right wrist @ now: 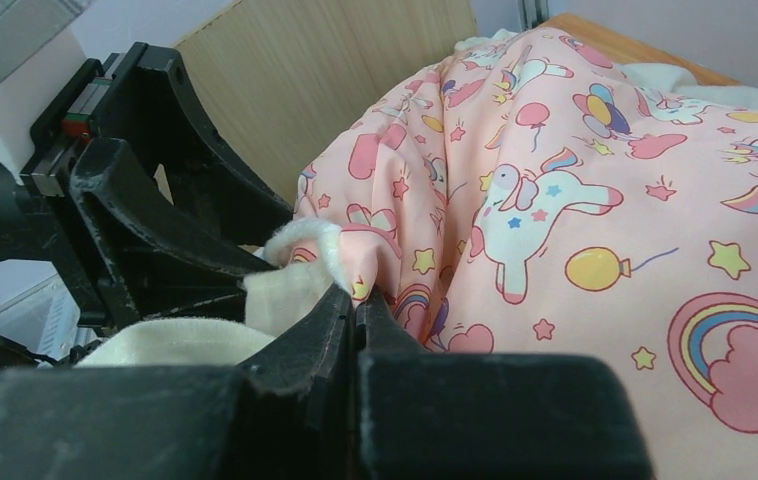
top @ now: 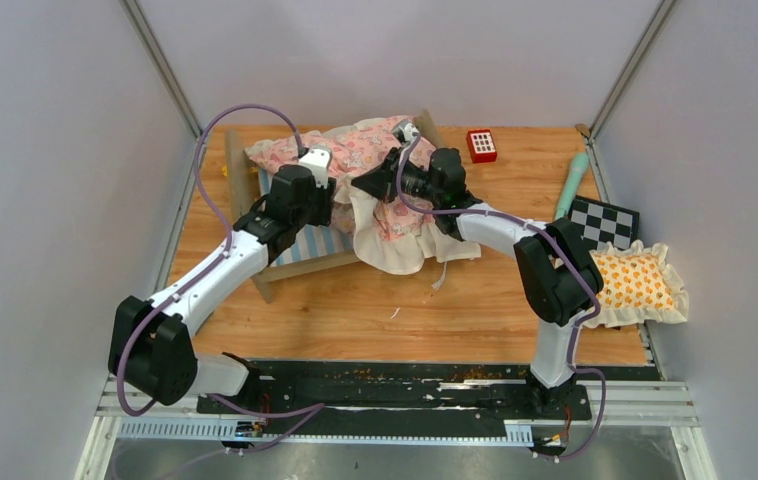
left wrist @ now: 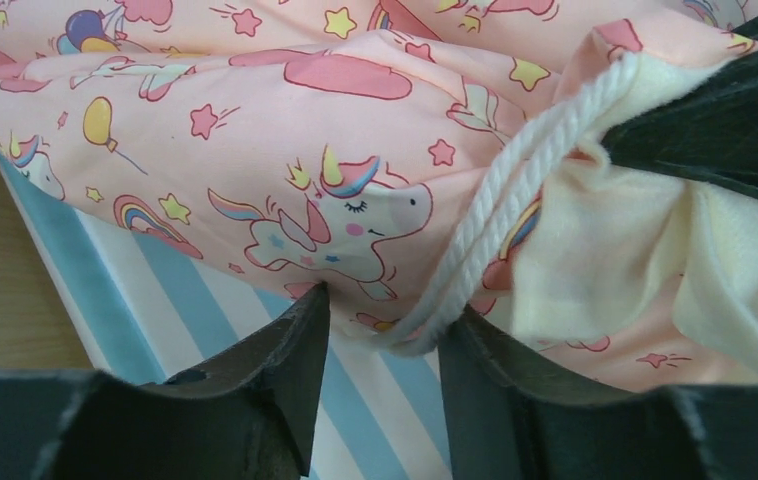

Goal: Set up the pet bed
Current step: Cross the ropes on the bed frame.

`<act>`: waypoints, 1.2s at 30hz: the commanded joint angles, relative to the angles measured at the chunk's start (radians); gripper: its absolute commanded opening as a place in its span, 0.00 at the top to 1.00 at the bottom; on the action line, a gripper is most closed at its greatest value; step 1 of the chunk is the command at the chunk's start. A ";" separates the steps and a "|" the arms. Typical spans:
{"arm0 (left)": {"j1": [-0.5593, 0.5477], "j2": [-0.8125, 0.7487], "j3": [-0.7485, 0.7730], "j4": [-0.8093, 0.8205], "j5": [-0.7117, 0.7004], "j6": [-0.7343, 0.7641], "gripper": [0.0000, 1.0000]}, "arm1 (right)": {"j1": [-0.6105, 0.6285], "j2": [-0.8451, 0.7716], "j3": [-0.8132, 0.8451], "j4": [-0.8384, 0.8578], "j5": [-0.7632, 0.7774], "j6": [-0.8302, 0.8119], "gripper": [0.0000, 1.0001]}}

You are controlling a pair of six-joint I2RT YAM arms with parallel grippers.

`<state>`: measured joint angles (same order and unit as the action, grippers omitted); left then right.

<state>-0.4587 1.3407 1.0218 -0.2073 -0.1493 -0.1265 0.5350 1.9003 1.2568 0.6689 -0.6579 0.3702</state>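
The pet bed's light-wood frame (top: 240,180) stands at the back left of the table. Its blue-white striped mattress (top: 315,243) (left wrist: 185,300) is partly bare. The pink unicorn quilt (top: 375,150) (left wrist: 305,130) (right wrist: 605,200) lies bunched over the bed, its cream ruffle hanging off the right side. My left gripper (top: 330,205) (left wrist: 387,310) is open over the mattress, with the quilt's edge and a white cord (left wrist: 515,190) at its fingertips. My right gripper (top: 363,185) (right wrist: 360,295) is shut on a fold of the quilt, close beside the left one. A wooden end board (right wrist: 335,80) rises behind.
A small orange-patterned frilled pillow (top: 635,282) lies at the table's right edge, next to a black-and-white checkered board (top: 603,222). A teal stick (top: 573,180) and a red block with buttons (top: 482,145) lie at the back right. Grey walls enclose the table.
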 commanded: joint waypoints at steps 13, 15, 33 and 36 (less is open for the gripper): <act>0.020 -0.120 -0.033 -0.038 0.135 -0.038 1.00 | -0.007 -0.009 0.002 0.058 -0.024 0.005 1.00; 0.020 -0.144 -0.014 -0.098 0.143 -0.031 1.00 | -0.008 -0.015 -0.005 0.048 -0.042 -0.018 1.00; 0.020 -0.255 0.292 -0.648 0.258 0.012 1.00 | 0.085 -0.077 -0.113 0.160 -0.197 -0.217 0.74; 0.020 -0.286 0.289 -0.711 0.279 0.011 1.00 | 0.092 -0.112 -0.144 0.173 -0.207 -0.238 0.65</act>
<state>-0.4435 1.1061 1.2842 -0.7815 0.0704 -0.1310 0.6155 1.8702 1.1419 0.7795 -0.8116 0.2100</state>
